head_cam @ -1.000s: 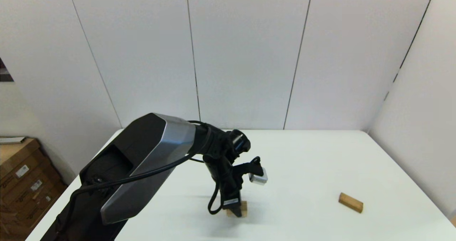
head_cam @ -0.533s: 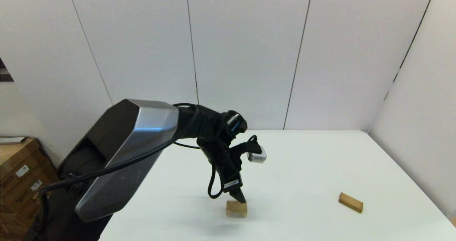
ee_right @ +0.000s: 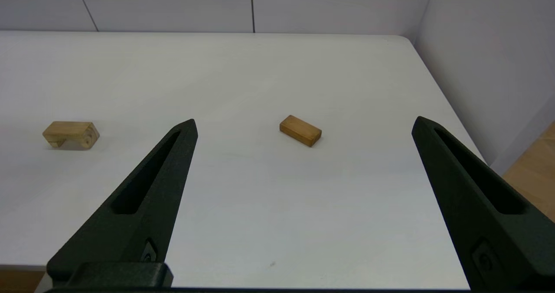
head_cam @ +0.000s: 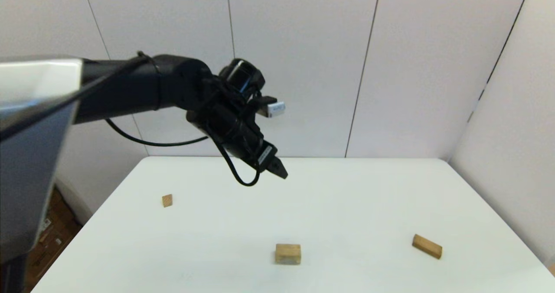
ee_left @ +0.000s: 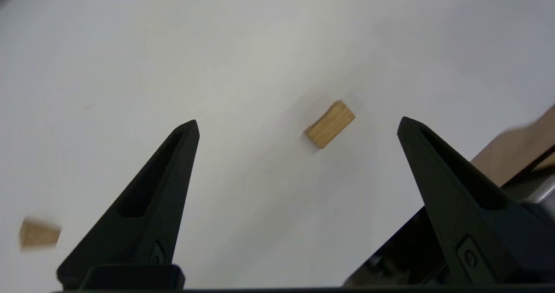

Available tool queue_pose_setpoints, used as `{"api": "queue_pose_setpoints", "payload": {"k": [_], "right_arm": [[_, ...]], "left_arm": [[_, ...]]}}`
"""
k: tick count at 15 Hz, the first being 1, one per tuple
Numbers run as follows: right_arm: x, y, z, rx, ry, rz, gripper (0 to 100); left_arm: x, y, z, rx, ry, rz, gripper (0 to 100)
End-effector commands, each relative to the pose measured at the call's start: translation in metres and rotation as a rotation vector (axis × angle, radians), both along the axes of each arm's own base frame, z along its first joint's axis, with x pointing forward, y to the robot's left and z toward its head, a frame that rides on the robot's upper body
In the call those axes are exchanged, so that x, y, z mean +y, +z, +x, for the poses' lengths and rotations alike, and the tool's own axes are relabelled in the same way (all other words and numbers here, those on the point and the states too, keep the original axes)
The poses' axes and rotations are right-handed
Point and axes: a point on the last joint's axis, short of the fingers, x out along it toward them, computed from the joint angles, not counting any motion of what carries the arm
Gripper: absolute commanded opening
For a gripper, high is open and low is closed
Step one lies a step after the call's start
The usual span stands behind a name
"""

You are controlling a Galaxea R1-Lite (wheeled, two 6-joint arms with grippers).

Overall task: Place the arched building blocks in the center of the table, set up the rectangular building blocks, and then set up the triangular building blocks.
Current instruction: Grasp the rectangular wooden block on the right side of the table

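Note:
The arched building block (head_cam: 288,254) rests on the table (head_cam: 347,197) near the front middle, its hollow facing down in the right wrist view (ee_right: 71,134). High above and behind it hangs my left gripper (head_cam: 279,170), open and empty (ee_left: 298,120), with the arched block (ee_left: 329,124) far below between its fingers. The rectangular building block (head_cam: 427,246) lies flat at the front right. The triangular building block (head_cam: 167,200) sits at the left. My right gripper (ee_right: 304,120) is open and empty, high by the table's front edge, pointed at the rectangular block (ee_right: 300,130).
White panel walls close the table at the back and right. Cardboard boxes (head_cam: 52,236) stand on the floor left of the table. A small blurred tan block (ee_left: 39,233) shows in the left wrist view; which one it is I cannot tell.
My left gripper has let go of the arched block and risen high above the table. The block stays where it was set. The lifted arm now uncovers the triangular block.

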Motion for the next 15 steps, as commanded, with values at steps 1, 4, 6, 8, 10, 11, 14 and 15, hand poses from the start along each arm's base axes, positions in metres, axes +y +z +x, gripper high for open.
{"api": "queue_pose_setpoints", "payload": {"k": [1, 4, 6, 8, 10, 11, 14, 15], "right_arm": [[0.000, 0.000, 0.000, 0.001, 0.000, 0.000, 100], [0.000, 0.000, 0.000, 0.001, 0.000, 0.000, 100], [0.000, 0.000, 0.000, 0.001, 0.000, 0.000, 100], [0.000, 0.000, 0.000, 0.001, 0.000, 0.000, 100], [0.000, 0.000, 0.000, 0.001, 0.000, 0.000, 100], [0.000, 0.000, 0.000, 0.001, 0.000, 0.000, 100], [0.000, 0.000, 0.000, 0.001, 0.000, 0.000, 100], [0.000, 0.000, 0.000, 0.001, 0.000, 0.000, 100]], "left_arm": [[0.076, 0.130, -0.115, -0.198, 0.227, -0.185, 100], [0.138, 0.170, -0.207, -0.276, 0.305, -0.278, 100], [0.176, 0.173, -0.251, -0.352, 0.406, -0.298, 100], [0.208, 0.166, -0.298, -0.441, 0.543, -0.319, 100], [0.224, 0.146, -0.343, -0.501, 0.643, -0.322, 100], [0.228, 0.134, -0.362, -0.520, 0.666, -0.324, 100], [0.229, 0.089, -0.410, -0.576, 0.755, -0.307, 100], [0.229, 0.075, -0.422, -0.582, 0.749, -0.318, 100]]}}
